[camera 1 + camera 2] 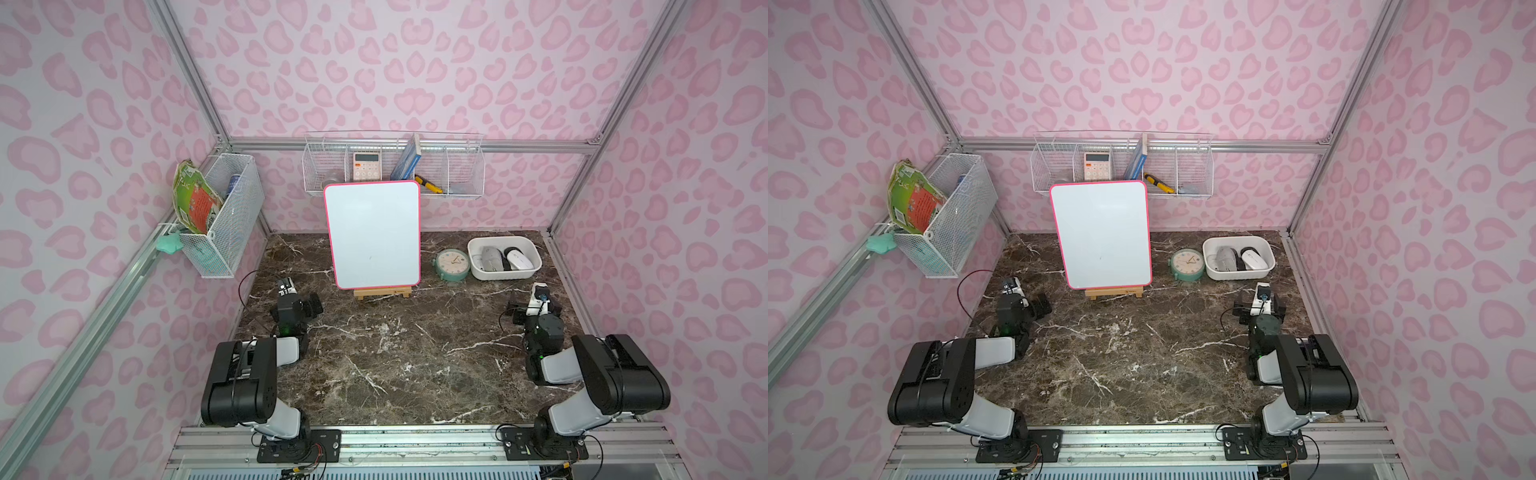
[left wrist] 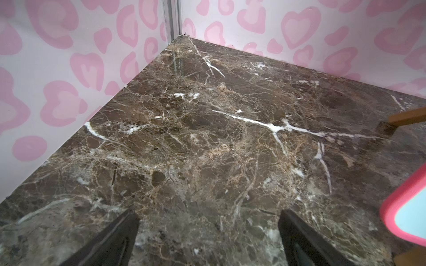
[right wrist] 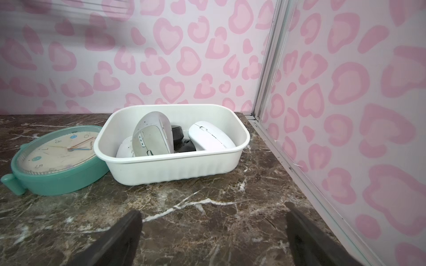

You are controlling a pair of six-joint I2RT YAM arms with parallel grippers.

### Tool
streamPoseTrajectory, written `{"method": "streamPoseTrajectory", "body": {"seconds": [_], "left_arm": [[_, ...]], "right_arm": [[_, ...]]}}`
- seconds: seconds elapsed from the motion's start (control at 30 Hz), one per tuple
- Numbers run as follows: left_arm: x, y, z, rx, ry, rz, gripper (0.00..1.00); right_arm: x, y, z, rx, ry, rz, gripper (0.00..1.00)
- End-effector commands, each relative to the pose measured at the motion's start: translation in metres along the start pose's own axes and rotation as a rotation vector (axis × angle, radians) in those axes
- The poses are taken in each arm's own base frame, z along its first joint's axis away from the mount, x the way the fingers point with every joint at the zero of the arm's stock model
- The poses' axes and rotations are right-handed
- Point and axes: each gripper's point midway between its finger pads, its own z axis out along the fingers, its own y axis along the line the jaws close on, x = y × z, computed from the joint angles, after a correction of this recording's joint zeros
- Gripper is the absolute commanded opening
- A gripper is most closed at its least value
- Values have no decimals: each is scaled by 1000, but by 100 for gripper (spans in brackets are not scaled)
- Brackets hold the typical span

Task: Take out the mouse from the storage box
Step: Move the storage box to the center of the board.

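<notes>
The white storage box [image 1: 505,275] [image 1: 1238,275] stands at the table's back right corner. Several mice lie in it: a grey mouse [image 3: 153,133] on its side, a white mouse [image 3: 211,135], a black one [image 3: 187,146] between them, and another white one [image 3: 125,149] partly hidden. My right gripper [image 3: 213,211] [image 1: 535,298] hovers open just in front of the box [image 3: 175,171], nothing between its fingers. My left gripper [image 2: 208,214] [image 1: 298,296] is open over bare marble at the left, far from the box.
A teal clock [image 3: 57,159] [image 1: 453,264] lies flat against the box's left side. A pink-framed whiteboard [image 1: 374,237] on a wooden easel stands at back centre. Wire baskets [image 1: 395,168] [image 1: 224,216] hang on the back and left walls. The right wall [image 3: 345,115] runs close beside the box.
</notes>
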Motion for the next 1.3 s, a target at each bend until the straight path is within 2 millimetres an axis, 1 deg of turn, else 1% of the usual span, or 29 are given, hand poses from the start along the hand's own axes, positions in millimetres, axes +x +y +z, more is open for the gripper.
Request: {"method": "streamPoseTrajectory", "body": {"seconds": [0.0, 0.6, 0.67, 0.73, 0.8, 0.9, 1.0, 1.03, 1.07, 1.1, 1.13, 1.17, 1.2, 1.23, 1.27], "left_arm": [[-2, 0, 0, -2, -8, -3, 100], [-2, 0, -1, -2, -10, -2, 100], [-4, -2, -3, 9, -20, 5, 100], [-10, -7, -11, 25, -38, 20, 99], [-17, -10, -24, -5, -78, 57, 100], [-25, -25, -44, -1, -91, 107, 100], [-41, -44, -70, 13, -170, 122, 100], [-48, -52, -81, 43, -199, 104, 100], [-54, -61, -90, 83, -214, 66, 100], [-58, -64, -96, 106, -211, 22, 100], [-64, -65, -101, 119, -196, -58, 100], [-66, -62, -104, 102, -159, -138, 100], [-72, -58, -108, 79, -124, -236, 100], [-71, -56, -110, 53, -64, -295, 100], [-69, -57, -112, 46, -19, -326, 99]], "right_arm": [[-6, 1, 0, -3, -25, 9, 100], [-7, 0, -1, -3, -27, 7, 100], [-11, 8, -6, -45, -48, -12, 100], [-20, 12, -12, -59, -69, -31, 100], [-29, 12, -16, -30, -72, -57, 100], [-45, 20, -24, -32, -80, -83, 100], [-72, 27, -31, -80, -112, -23, 100], [-83, 26, -31, -79, -112, 13, 100], [-94, 23, -30, -69, -107, 76, 100], [-104, 20, -30, -59, -105, 128, 100], [-114, 16, -30, -44, -103, 199, 100], [-118, 12, -30, -26, -84, 265, 100], [-119, 3, -31, 11, -59, 357, 100], [-120, -6, -31, 48, -47, 441, 100], [-120, -11, -31, 47, -43, 490, 100]]}}
